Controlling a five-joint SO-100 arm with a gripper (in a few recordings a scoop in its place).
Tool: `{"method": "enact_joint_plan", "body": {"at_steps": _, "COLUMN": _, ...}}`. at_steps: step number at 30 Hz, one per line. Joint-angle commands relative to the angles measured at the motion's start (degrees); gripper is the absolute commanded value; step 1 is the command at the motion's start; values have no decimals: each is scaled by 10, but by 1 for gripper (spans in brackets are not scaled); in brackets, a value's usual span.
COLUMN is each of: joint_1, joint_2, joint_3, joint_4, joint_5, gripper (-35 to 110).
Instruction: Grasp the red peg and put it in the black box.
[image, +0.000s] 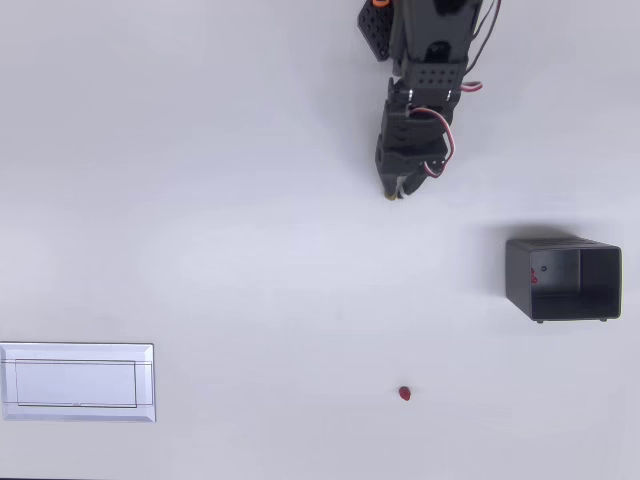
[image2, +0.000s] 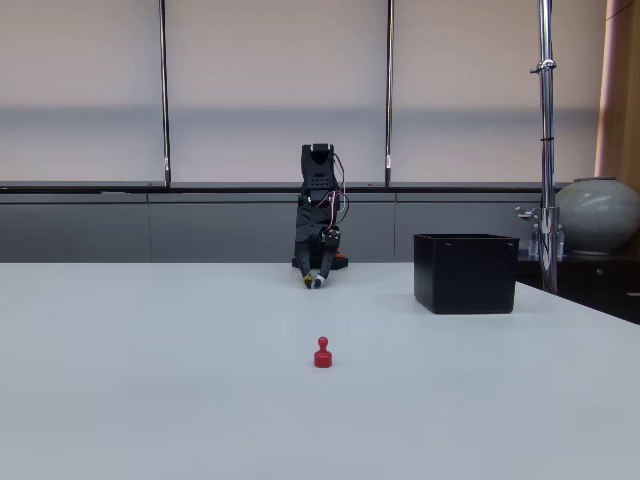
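Overhead view is showing the red peg (image: 404, 393) standing alone on the table (image: 250, 250), well apart from the black box (image: 563, 279); the claw (image: 394, 193) is hanging narrowed, holding nothing.

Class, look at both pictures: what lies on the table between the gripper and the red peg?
Nothing: in both views only bare white table separates the gripper from the red peg. The black box stands off to the right.

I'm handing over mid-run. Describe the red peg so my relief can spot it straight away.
Start at the black box on the white table, at the right in the overhead view. The red peg stands alone on bare table, down and left of the box, well clear of the gripper. It is tiny, with a knob on top in the fixed view, and is the only red thing on the tabletop.
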Motion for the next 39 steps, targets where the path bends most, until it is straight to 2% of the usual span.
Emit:
{"method": "enact_joint_plan", "body": {"at_steps": 1, "joint_1": -18, "joint_2": 94, "joint_3": 14, "joint_4": -125, "joint_5": -17, "gripper": 10}}
{"method": "enact_joint_plan", "body": {"at_steps": 10, "joint_1": -33, "joint_2": 312, "joint_3": 134, "joint_4": -308, "joint_5": -52, "gripper": 10}}
{"method": "enact_joint_plan", "body": {"at_steps": 19, "joint_1": -15, "joint_2": 491, "joint_3": 339, "joint_4": -315, "joint_5": -32, "gripper": 10}}
{"method": "enact_joint_plan", "body": {"at_steps": 28, "joint_1": -11, "joint_2": 649, "joint_3": 475, "joint_4": -430, "joint_5": -25, "gripper": 16}}
{"method": "enact_joint_plan", "body": {"at_steps": 39, "joint_1": -13, "joint_2": 755, "joint_3": 670, "joint_4": -387, "joint_5": -40, "gripper": 16}}
